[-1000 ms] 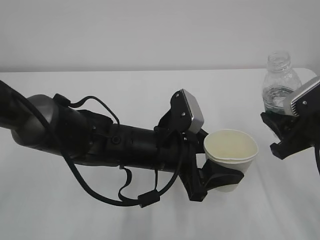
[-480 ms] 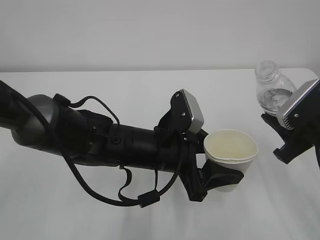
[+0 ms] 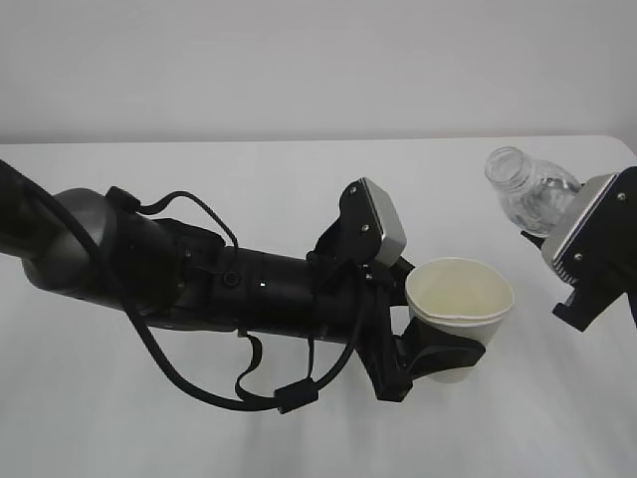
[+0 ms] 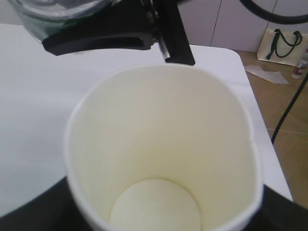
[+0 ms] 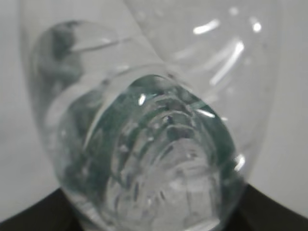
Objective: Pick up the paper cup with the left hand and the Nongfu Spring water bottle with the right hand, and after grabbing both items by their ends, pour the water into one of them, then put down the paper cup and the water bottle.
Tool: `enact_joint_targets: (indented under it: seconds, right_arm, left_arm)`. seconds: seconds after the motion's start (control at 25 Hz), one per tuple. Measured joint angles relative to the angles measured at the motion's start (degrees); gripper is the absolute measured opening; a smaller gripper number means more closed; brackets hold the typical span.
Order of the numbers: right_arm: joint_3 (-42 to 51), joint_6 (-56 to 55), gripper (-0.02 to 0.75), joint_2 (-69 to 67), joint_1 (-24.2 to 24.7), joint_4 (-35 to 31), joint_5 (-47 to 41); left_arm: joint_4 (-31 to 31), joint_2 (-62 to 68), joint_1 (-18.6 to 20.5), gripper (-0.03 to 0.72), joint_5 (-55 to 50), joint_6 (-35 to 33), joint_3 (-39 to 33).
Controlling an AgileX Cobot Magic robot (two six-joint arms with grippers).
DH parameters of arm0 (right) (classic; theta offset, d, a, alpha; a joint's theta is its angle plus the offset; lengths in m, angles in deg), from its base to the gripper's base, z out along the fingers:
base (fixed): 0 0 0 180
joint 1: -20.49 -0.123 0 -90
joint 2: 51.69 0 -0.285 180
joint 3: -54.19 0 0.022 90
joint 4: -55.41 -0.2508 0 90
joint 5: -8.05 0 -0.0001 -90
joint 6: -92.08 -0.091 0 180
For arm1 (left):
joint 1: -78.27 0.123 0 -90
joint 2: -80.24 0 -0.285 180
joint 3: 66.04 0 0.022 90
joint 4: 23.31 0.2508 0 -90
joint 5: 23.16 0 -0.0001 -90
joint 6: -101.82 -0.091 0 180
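Exterior view shows you the small white paper cup [image 3: 459, 311], cream inside, upright and dry, pinched by your left claw [image 3: 438, 354] above the white table [image 3: 299, 179]. Up and to the right of the cup, your right claw [image 3: 557, 249] grips the clear ribbed plastic bottle [image 3: 528, 194], tipped mouth-first toward the cup; its fingers are mostly hidden.
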Motion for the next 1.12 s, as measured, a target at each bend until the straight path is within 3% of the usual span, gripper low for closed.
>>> enact_joint_targets:
  seconds: [0.48,1.12]
  right_arm:
    - [0.0,9.5,0.41,0.0,0.0,-3.9,0.1]
    - [0.0,19.2,0.409,0.0,0.0,-4.4,0.8]
  left_arm:
    - [0.0,0.0,0.0,0.488,0.0,0.0,0.0]
    - [-2.5,0.0,0.0,0.486,0.0,0.0,0.0]
